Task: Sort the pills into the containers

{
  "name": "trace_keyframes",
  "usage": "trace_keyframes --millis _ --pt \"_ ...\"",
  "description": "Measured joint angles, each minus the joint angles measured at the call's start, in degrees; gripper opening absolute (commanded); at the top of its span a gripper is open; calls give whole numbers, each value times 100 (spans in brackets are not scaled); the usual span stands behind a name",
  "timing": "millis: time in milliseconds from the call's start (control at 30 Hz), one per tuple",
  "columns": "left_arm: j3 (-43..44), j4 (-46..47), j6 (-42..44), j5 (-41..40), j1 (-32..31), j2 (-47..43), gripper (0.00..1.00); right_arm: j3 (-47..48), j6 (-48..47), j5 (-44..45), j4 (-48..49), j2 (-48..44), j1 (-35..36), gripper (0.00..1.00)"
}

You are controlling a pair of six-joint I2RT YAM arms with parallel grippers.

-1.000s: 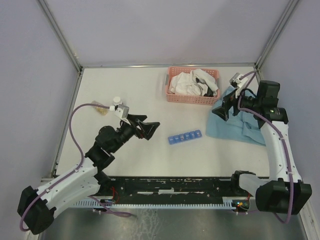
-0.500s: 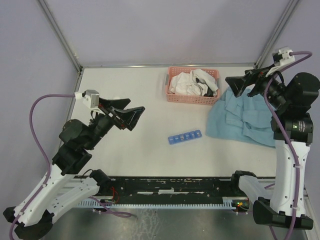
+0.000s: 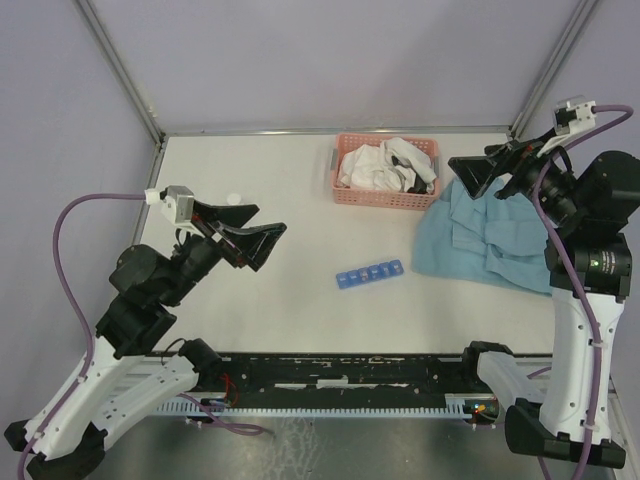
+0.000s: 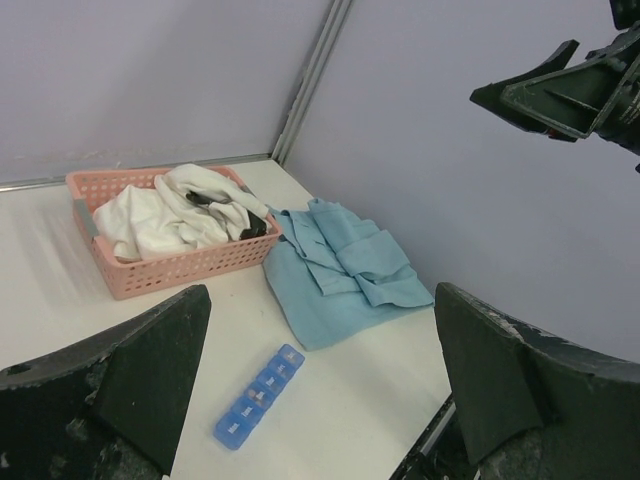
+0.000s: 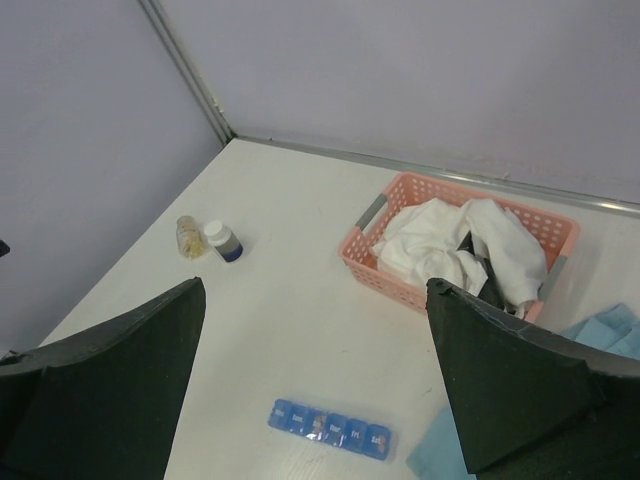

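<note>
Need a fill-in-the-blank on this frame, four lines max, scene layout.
1. The pill organiser is coloured ____.
2. The pink basket holds mostly ____ cloth.
3. The left gripper and right gripper both stand ____.
4. The blue cloth lies on the ____ arm's side of the basket.
Missing words: blue; white; open; right.

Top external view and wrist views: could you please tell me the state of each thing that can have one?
left hand: open, empty, raised off the table.
right hand: open, empty, raised.
pill organiser: flat on the table, lids look shut.
pink basket: upright, full of white cloth.
blue cloth: loosely folded, lying flat.
white-capped bottle: upright, capped.
tan-filled bottle: upright.
</note>
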Motion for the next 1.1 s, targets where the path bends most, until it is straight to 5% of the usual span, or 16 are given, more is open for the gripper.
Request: trace_keyframes --millis 1100 --pt "-260 310 -2 201 0 157 99 -363 -63 -136 39 -330 0 100"
